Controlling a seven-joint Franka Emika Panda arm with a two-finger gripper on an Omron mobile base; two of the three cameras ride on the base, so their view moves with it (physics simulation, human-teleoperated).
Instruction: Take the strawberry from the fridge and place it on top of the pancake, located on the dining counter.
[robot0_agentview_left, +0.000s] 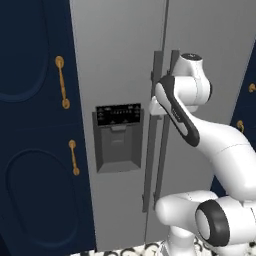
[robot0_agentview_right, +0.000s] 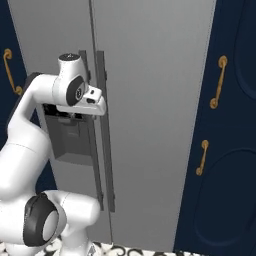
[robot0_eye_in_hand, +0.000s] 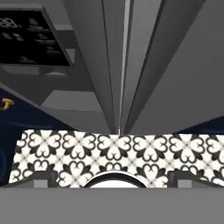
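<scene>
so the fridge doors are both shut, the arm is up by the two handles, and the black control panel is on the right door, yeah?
Not quite: the black control panel sits on the left door of the fridge, above the dispenser recess, as the left base view shows. The rest holds: both doors are shut, and the arm is up by the two handles.

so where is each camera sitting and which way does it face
Left base view: behind the arm to its left, facing the shut fridge; arm rises from lower right, hand at the handles.
Right base view: behind to its right, same fridge; arm rises from lower left.
Hand view: on the hand, looking down along the handles to the patterned floor; end effector state unclear.
All three share the handles and the control panel.
</scene>
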